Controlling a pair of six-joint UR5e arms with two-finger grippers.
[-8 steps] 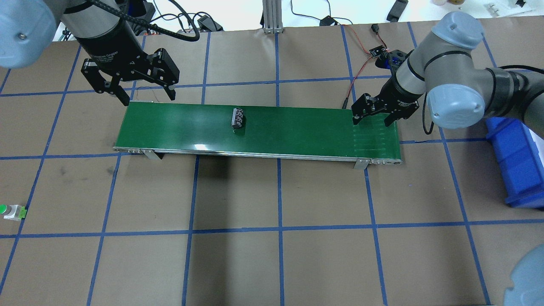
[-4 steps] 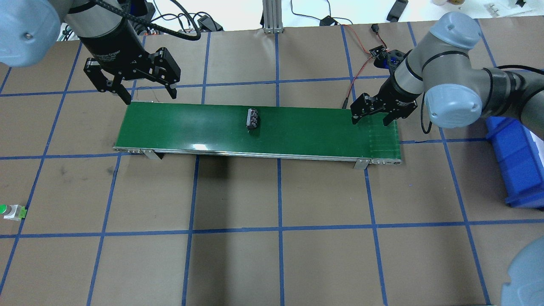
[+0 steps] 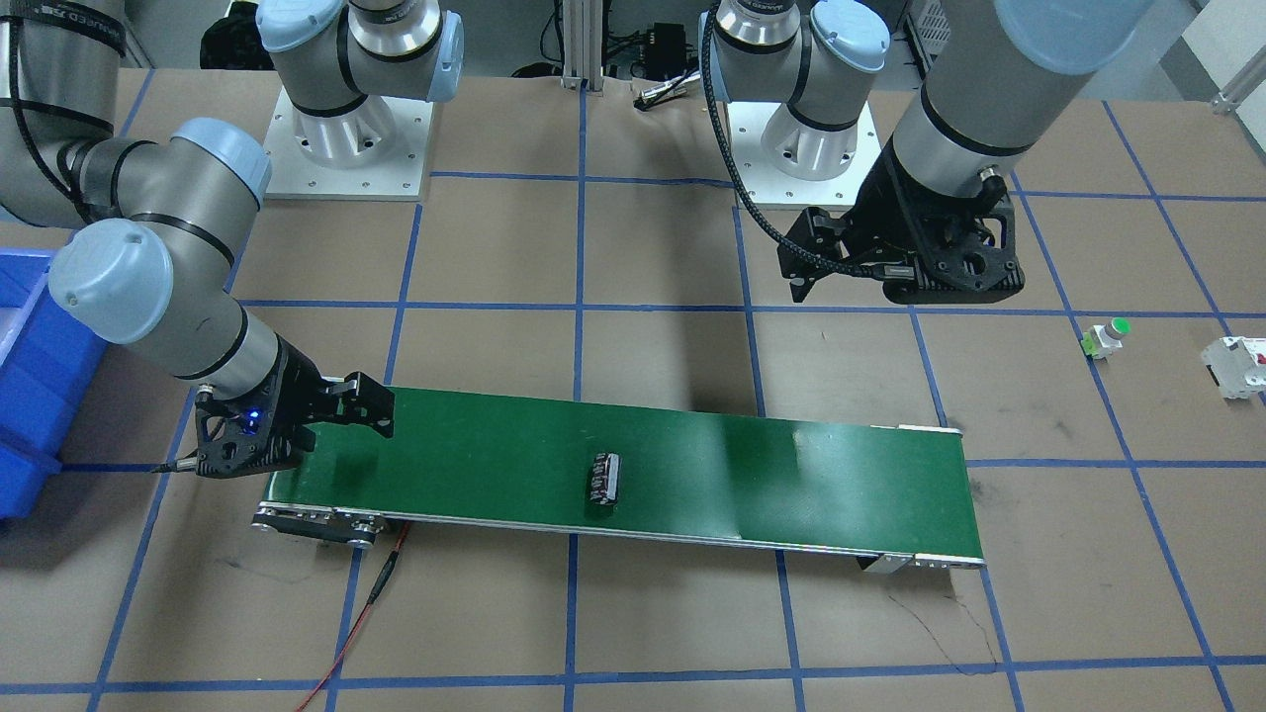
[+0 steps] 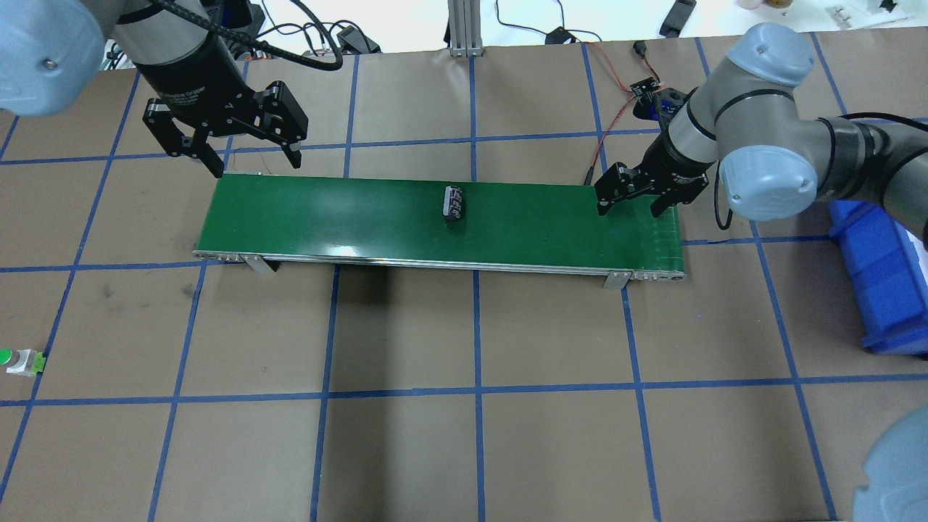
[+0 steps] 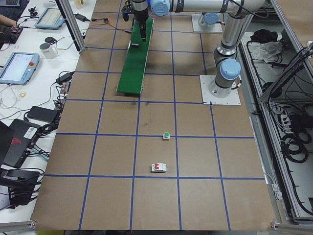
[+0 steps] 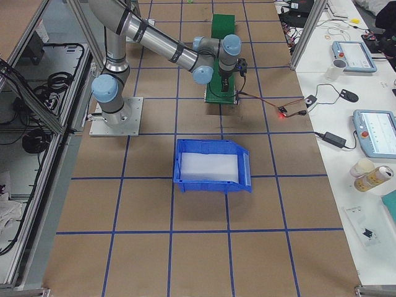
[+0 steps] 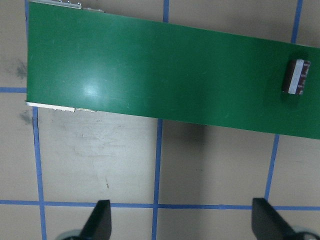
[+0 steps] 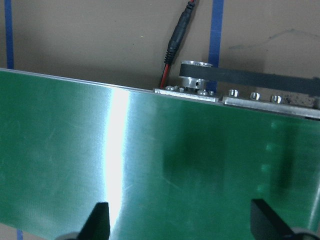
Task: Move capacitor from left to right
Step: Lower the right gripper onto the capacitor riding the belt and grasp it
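Overhead exterior: one capacitor [image 4: 454, 204], one belt [image 4: 326, 217]

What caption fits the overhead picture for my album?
Capacitor lies on the green conveyor between the open left gripper and open right gripper.

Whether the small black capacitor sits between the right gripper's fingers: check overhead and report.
No, the small black capacitor lies alone mid-belt on the long green conveyor, well apart from the open right gripper.
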